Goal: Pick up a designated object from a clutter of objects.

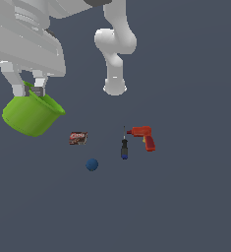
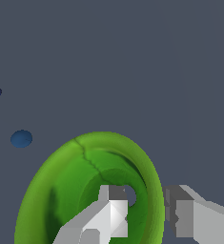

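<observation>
The lime-green cup hangs tilted in the air at the exterior view's left, well above the surface. My gripper is shut on its rim, one finger inside and one outside. In the wrist view the cup fills the lower part, its hollow facing the camera, with my gripper clamped across the rim: one finger sits inside the cup and the other outside it. The rest of the clutter lies on the surface below.
On the dark surface lie a brown-red snack packet, a blue ball, a dark blue-handled screwdriver and a red toy drill. The ball also shows in the wrist view. The arm's base stands behind.
</observation>
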`<state>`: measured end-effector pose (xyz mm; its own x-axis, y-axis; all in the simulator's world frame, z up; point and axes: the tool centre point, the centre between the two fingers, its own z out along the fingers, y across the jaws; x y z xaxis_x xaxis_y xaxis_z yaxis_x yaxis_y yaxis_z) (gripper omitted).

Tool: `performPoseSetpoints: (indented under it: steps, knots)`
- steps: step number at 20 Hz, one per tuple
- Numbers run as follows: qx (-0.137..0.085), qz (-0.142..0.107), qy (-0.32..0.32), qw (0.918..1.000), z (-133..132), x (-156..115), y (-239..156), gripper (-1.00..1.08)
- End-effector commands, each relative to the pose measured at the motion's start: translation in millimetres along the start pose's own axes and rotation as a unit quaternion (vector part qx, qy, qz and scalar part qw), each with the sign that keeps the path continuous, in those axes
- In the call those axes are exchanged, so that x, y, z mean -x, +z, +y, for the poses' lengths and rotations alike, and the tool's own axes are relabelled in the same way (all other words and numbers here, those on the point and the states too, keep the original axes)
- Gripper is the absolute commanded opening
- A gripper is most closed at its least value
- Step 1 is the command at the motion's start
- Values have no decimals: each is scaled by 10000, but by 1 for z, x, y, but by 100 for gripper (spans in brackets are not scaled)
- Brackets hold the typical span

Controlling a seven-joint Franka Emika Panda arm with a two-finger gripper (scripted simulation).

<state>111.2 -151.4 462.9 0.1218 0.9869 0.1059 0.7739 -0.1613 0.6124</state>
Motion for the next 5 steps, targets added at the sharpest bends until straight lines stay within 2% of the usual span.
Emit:
performPoseSetpoints:
  steps: [1, 5]
  knots:
    - [83, -48, -39, 9999, 2, 0, -9, -100]
    - [112, -68, -55, 9999, 3, 0, -12, -100]
